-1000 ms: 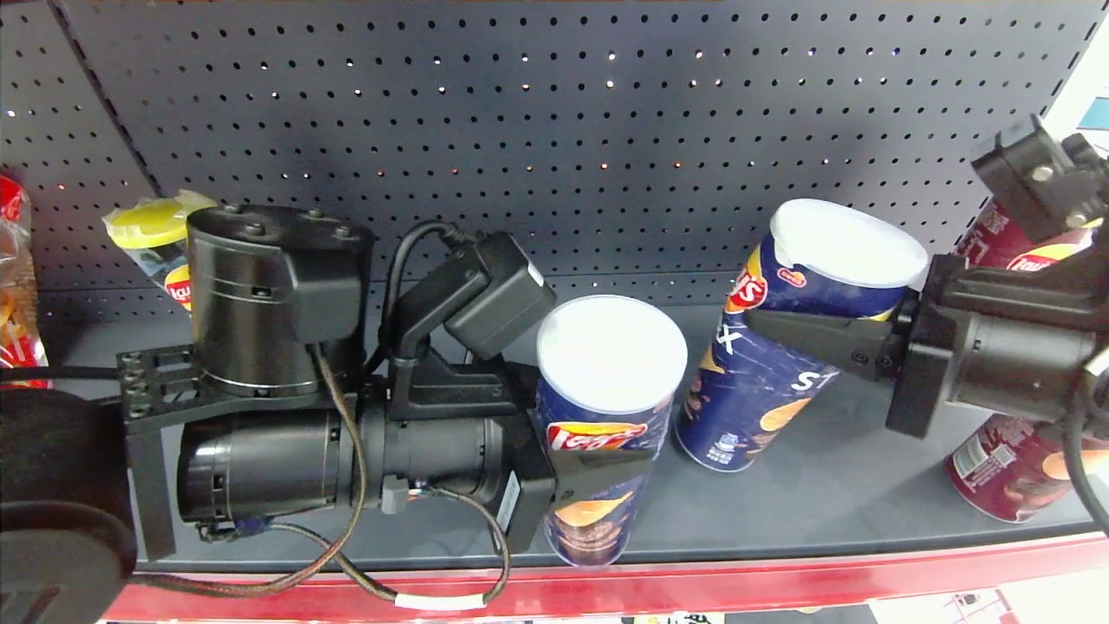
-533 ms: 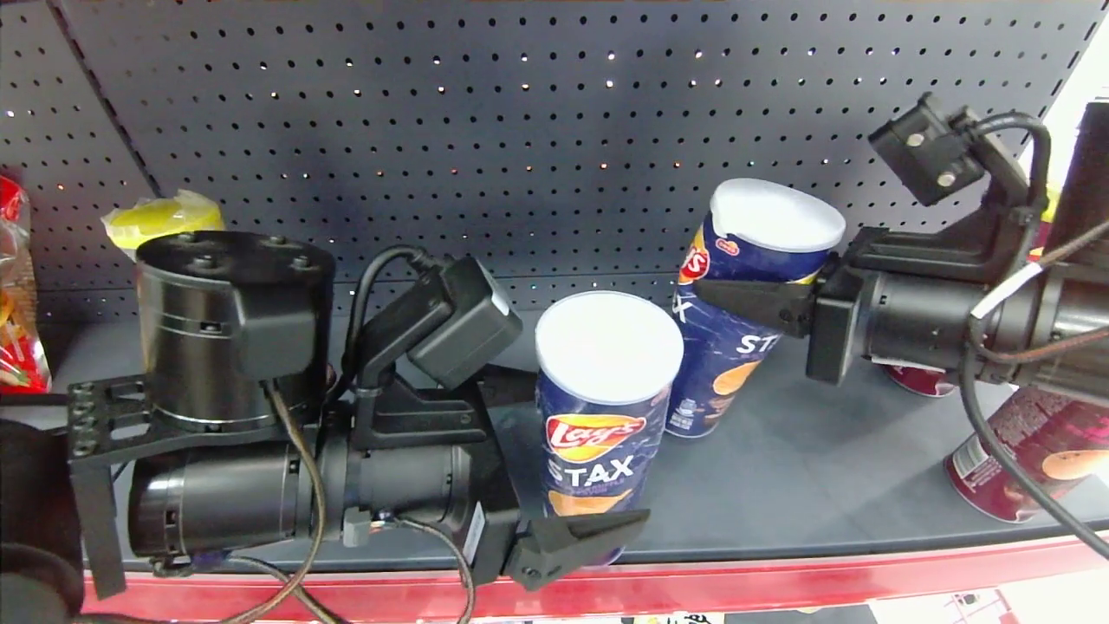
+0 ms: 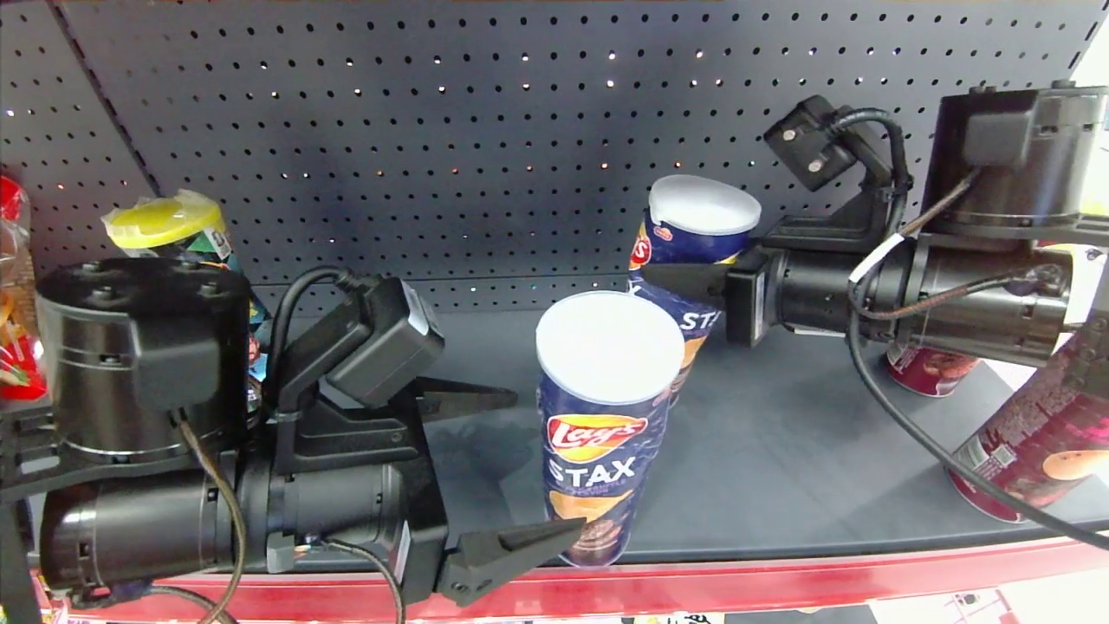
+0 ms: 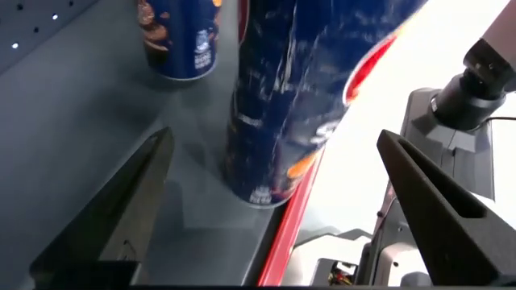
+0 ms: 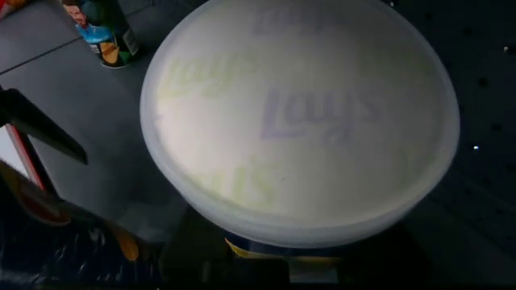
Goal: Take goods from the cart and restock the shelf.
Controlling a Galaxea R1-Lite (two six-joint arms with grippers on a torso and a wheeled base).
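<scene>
Here the dark grey shelf (image 3: 780, 468) carries two blue chip cans. One blue can (image 3: 606, 416) stands upright with its white lid on, close to the red front edge (image 3: 780, 576), about midway along. The left gripper (image 3: 546, 464) sits level with it on its left side, claw spread wide, gripping nothing; in the left wrist view there is clear space between each finger and the can. The second blue can (image 3: 693, 230) is behind the first, nearer the pegboard back (image 3: 520, 130), tilted with its top leaning right. The right gripper (image 3: 671, 269) is clamped across its upper part from the right; whether its base touches the shelf is hidden by the front can. Two maroon cans (image 3: 1031, 442) stand toward the right end, and a yellow-lidded can (image 3: 178, 230) is at the left rear corner
</scene>
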